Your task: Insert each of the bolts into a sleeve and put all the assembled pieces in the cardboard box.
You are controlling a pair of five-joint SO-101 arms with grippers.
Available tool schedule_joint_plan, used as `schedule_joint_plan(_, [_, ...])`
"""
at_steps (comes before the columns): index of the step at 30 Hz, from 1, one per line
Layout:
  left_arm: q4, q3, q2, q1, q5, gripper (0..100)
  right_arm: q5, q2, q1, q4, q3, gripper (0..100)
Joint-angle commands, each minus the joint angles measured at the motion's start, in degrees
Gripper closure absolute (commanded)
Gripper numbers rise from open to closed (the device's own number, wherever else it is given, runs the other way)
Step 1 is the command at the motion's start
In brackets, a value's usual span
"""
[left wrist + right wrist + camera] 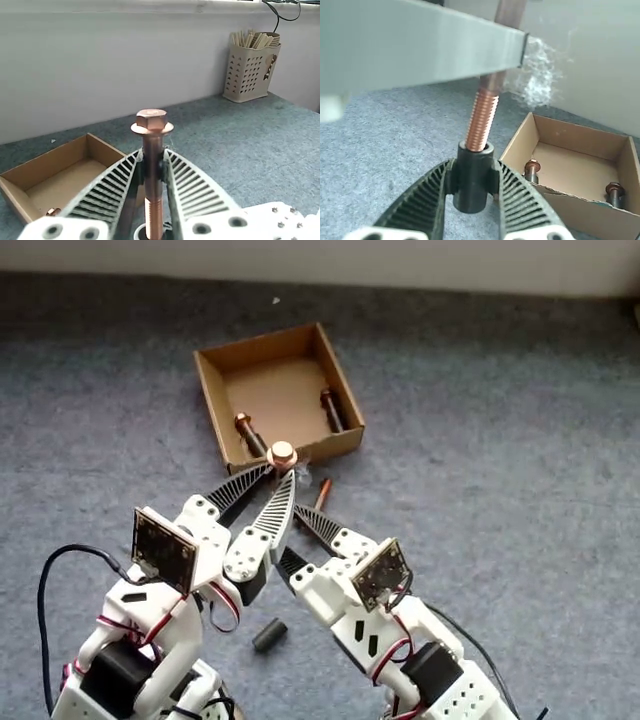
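Left pincer (151, 159): closed tight on the bolt (152, 131) at mid-shank. Hex head above the fingers, thread hanging below, long axis upright.

Right pincer (472, 167): directly beneath, closed round the black sleeve (471, 197), bore facing up. The thread tip sits in the sleeve mouth. How deep it has gone, cannot tell, probably only the first turns.

Key relation: bolt and sleeve are coaxial, both vertical, so the coming move looks like a straight push down from the left, with the right holding firm.

Cardboard box (335, 443): just beyond both pincers, its near wall almost under the bolt head. Either arm is about equally close.

Inside lie two assembled pieces (249, 436) (330, 410).

Spare bolt (322, 494) lies on the counter just beside the right pincer. Spare sleeve (268, 635) lies well back, between the arm bases.

No writing legible on the box or parts.
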State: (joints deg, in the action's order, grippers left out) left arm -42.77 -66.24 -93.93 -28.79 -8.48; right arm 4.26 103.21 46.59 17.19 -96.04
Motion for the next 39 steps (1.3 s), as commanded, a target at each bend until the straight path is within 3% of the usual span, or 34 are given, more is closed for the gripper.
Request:
schedule_joint_plan(1, [0.7,-0.7,0.0,0.7,-0.1,99,0.6,1.5,-1.5,-0.5,-8.5,99.3])
schedule_joint_plan(6, [-0.8,-0.8,0.0,4.7,-0.3,99,0.5,1.5,-1.8,-0.6,-8.5,99.3])
schedule_joint_plan(18, [-6.2,-0.8,0.0,4.9,-0.3,99,0.3,1.5,-1.5,-0.6,-8.5,99.3])
schedule_joint_plan(28, [6.4,-5.8,0.1,3.0,-0.2,99,0.4,1.5,0.9,-0.3,-8.5,99.3])
schedule_joint_plan(39, [5.2,-5.9,0.0,3.0,-0.2,99,0.2,1.5,-1.4,-0.5,-8.5,99.3])
